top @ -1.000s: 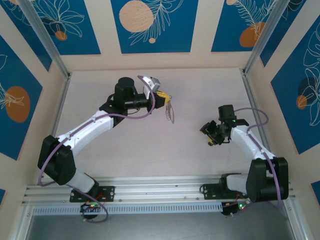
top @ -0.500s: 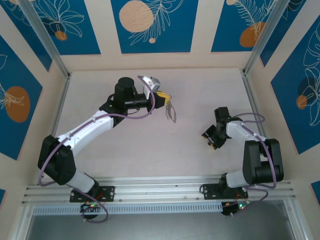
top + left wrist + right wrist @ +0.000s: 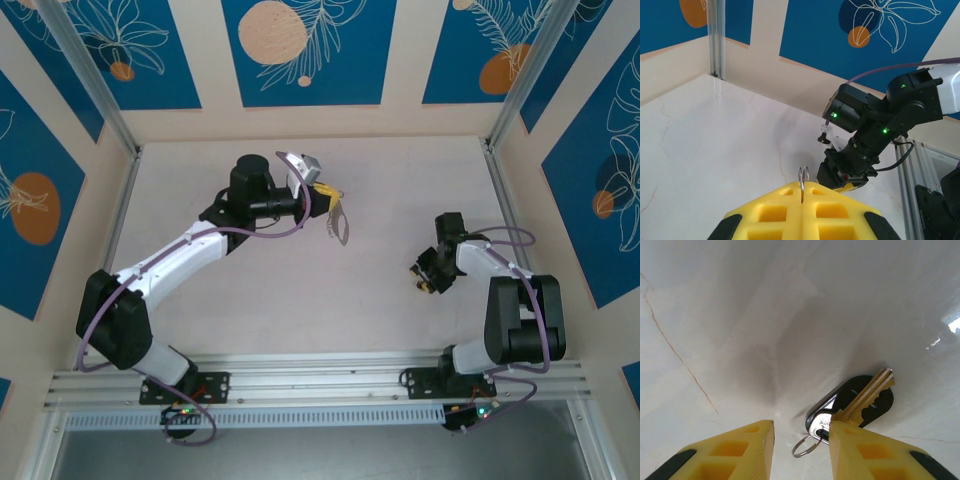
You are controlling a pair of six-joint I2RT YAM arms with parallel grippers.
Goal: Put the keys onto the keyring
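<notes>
- the left fingers are pressed together on the keyring, which sticks up from the seam between them as a thin wire loop seen edge-on. from above, the keyring hangs over the counter, near its middle and a little toward the far edge.
- the keys lie flat on the counter near its right edge: a brass-coloured blade across a black head, with a small wire ring at the near end.
- the right fingers are spread and low over the counter, pinching nothing. one finger sits right at the silvery end of the keys and the other is off to the side, so the gap is off-centre.
- the step in hand looks like picking up the keys. to do it well, the wrist should shift sideways until the black head lies midway between the pads, and only then close.
- the grip belongs on the head or blade — the small wire ring should stay free, since that end has to meet the keyring.
- thin flat metal on a glossy counter will likely skid or pivot under a one-sided push, so the tips should come right down to the surface and close slowly and evenly.
- the left arm's job is a firm, steady hold — whether the loop's opening faces the right arm cannot be told.
</notes>
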